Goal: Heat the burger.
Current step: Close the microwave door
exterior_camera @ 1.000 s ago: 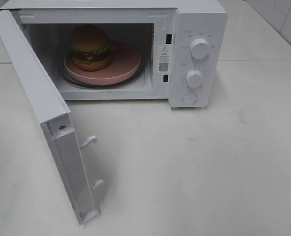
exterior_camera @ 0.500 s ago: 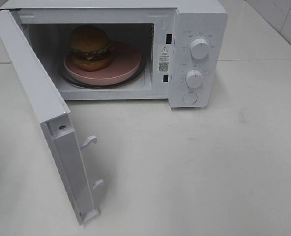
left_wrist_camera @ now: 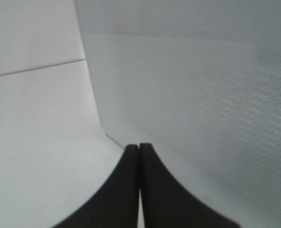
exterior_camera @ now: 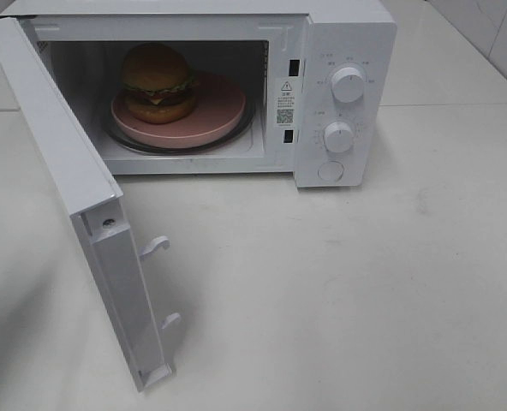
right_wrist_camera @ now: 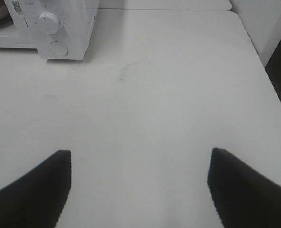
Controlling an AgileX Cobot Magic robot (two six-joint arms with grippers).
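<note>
Burger (exterior_camera: pixel 158 83), top bun up, on plate (exterior_camera: pixel 223 107) inside microwave (exterior_camera: pixel 348 34) — left hand (left_wrist_camera: pixel 139 146) closed, right hand (right_wrist_camera: pixel 139 152) spread, empty

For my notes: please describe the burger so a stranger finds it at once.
The white microwave stands with its door open. Inside lies a round pink plate; the burger sits on its left part, the only brown, layered thing there.

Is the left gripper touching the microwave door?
Cannot tell. Left wrist view: shut fingers close by the door, neither contact nor gap plain.
</note>
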